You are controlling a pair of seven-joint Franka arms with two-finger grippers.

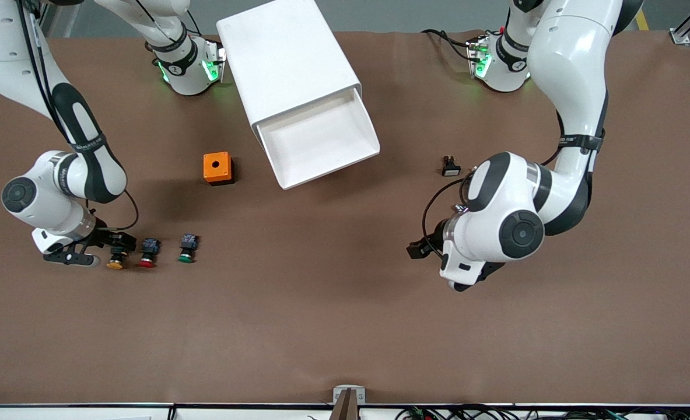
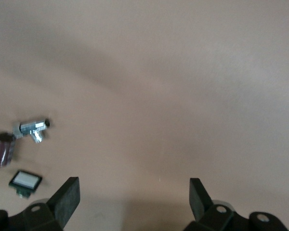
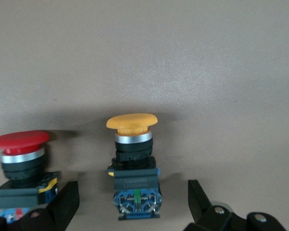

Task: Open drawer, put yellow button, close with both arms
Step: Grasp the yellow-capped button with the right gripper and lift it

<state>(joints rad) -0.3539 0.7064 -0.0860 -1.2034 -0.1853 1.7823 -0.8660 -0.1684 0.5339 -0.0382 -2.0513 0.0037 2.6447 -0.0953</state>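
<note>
Yellow button [image 1: 115,261]: front view, we log it lying near the table's [image 1: 345,326] right-arm edge, drawer [image 1: 320,140] open. Right wrist view: right tool [image 3: 134,202] open, straddling it, unheld. Left wrist view: left tool [image 2: 135,202] open, empty.

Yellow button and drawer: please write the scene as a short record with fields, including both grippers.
drawer: top one, pulled out, nothing in it
yellow button: on the table, lying between the right gripper's open fingers, not gripped
right gripper: open, down at the yellow button
red button: beside the yellow one
green button: next in the row
left gripper: open, holds nothing, over bare table
</note>
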